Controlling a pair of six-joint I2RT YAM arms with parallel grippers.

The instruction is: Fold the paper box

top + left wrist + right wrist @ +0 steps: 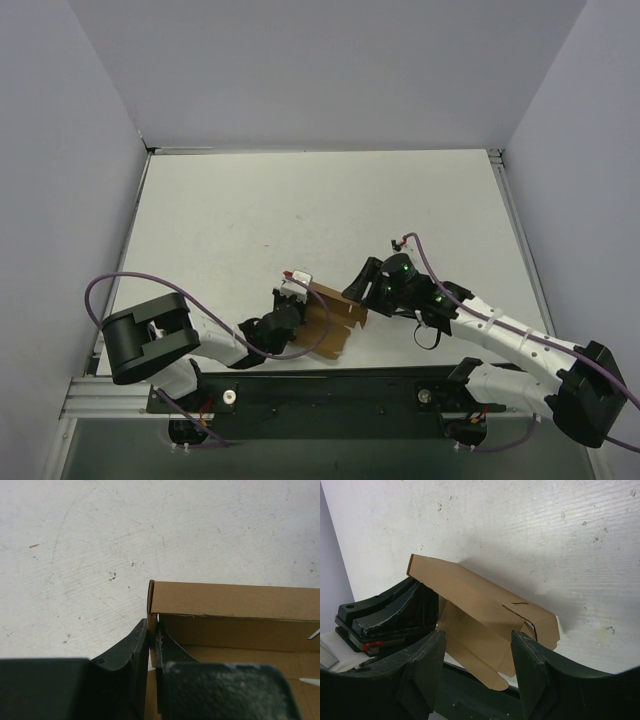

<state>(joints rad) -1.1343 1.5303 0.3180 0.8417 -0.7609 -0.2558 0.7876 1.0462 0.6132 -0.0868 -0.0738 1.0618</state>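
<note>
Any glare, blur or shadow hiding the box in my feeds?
Top external: even light, paper box small but sharp. Left wrist: left pincer looms dark across the bottom; box edges crisp. Right wrist: soft shadow on the table beside the box, no glare.

The paper box (335, 318) is held above the white bench (300, 200). The left tool (292, 305) holds the box's left end; the right tool (358, 290) sits just beside its right.

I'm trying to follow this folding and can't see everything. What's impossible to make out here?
- Top view: the paper box is too small to read its tabs and folds.
- Left wrist view: the left pincer covers the box's near wall; the frame edge cuts off its right side.
- Right wrist view: whether the right pincer touches the hanging flap is unclear.
</note>
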